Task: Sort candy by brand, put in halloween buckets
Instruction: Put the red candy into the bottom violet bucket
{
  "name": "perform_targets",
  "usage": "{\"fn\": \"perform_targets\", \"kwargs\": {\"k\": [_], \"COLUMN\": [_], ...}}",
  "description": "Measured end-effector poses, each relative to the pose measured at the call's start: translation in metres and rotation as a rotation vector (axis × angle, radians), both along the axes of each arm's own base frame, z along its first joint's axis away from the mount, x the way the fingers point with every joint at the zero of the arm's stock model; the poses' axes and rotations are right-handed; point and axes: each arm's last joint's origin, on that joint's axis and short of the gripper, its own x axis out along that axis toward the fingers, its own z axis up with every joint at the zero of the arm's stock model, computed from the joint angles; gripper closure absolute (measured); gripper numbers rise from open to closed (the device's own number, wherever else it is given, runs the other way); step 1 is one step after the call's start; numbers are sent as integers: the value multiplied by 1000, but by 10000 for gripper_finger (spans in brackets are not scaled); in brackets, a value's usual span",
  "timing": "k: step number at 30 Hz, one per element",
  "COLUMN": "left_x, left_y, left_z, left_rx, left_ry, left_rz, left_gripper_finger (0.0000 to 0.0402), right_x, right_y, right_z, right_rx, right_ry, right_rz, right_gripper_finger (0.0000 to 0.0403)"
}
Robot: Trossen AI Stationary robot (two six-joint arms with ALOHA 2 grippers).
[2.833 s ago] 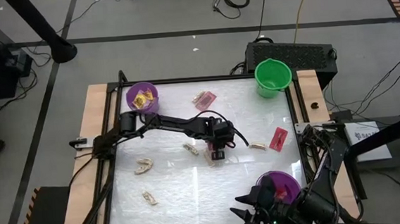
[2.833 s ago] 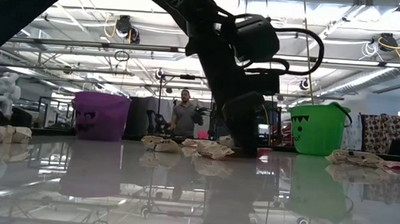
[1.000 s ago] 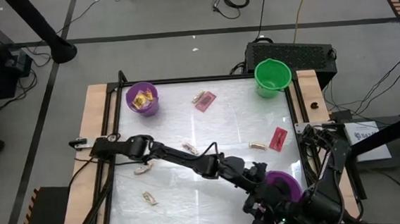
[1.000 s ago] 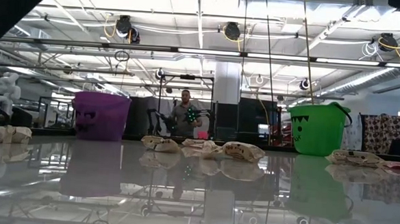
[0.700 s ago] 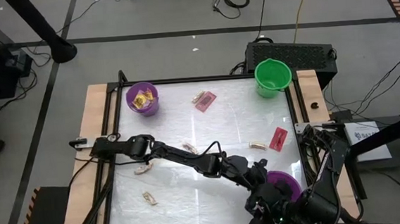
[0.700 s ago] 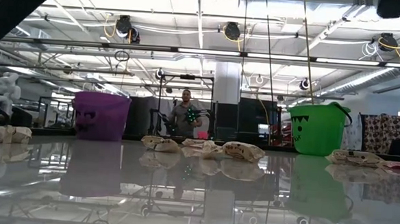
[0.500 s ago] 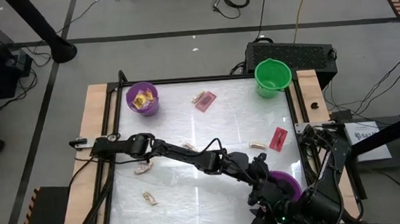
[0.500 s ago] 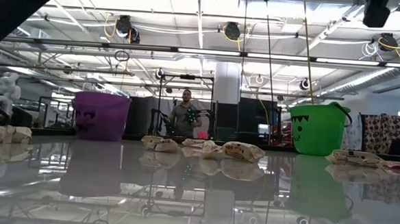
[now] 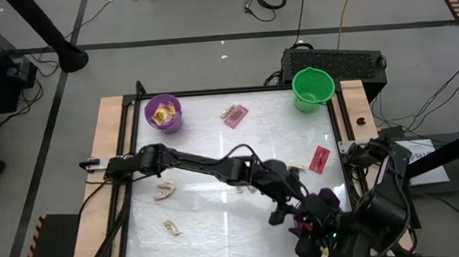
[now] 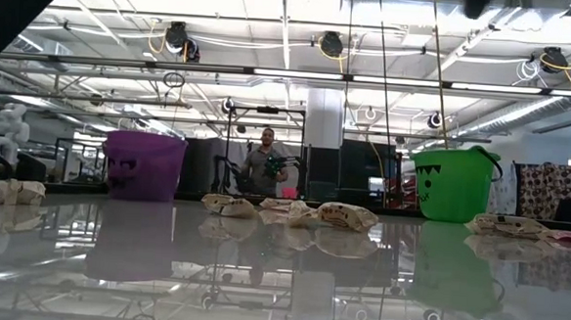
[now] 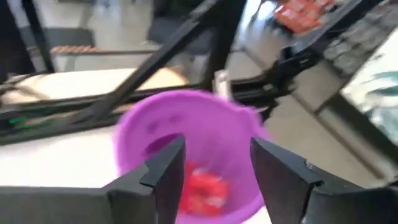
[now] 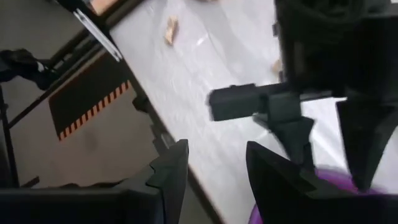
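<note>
Upper left of the overhead view, the small round purple plastic pail [image 9: 164,114] sits with yellow packets inside, and below it two tiny tan wrapped pieces [image 9: 164,190] wait on the glossy white table [image 9: 220,218], lower left. Moving to the centre, the left arm stretches diagonally across the table and the left gripper [image 9: 282,212] hangs just beside the second purple pail [image 9: 325,203] at lower right; its wrist camera looks down between fingers [image 11: 163,169] standing apart with nothing between them, and flat red packets [image 11: 202,190] lie in the bottom of that pail. So the drop looks done for this round of sorting. Upper centre, a pink packet with a tan piece [image 9: 233,114] lies unsorted; right of middle, a red packet [image 9: 320,159] and another tan sweet [image 9: 295,168] wait. Top right, the bright green pail [image 9: 312,87] stands in its corner. Far lower right, the right gripper [image 12: 214,168] is moving with jaws apart, empty. Next, I'd judge, the left arm must swing back, likely for that red packet.
</note>
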Motion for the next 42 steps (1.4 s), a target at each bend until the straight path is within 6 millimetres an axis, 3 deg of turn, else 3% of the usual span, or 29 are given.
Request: {"fn": "perform_targets", "kwargs": {"k": [7,11,16,21,27,35,42], "left_x": [-29,-44,-70,-90,-102,-115,-121], "left_y": [54,102,163,207,228,230,256], "left_z": [44,53,54,42,30,24,25], "left_rx": [205,250,267,235,201,266,306], "left_ry": [65,178,386,594,709,842,811], "left_rz": [134,207,341,441,491,482,485], "left_gripper_finger": [214,214,214,214,214,214,214], "right_x": [1,9,19,24,13,-17,-48], "right_y": [-27,-45,-64,-76,-96,-120,-164], "right_z": [19,24,27,30,46,69,63], "right_rx": [-114,-169,-227,-272,-319,-461,-608], "right_ry": [-85,-77,-44,3,-20,-99,-71], "right_rz": [17,42,91,200,277,344,202], "right_gripper_finger": [248,248,248,248,248,248,248]}}
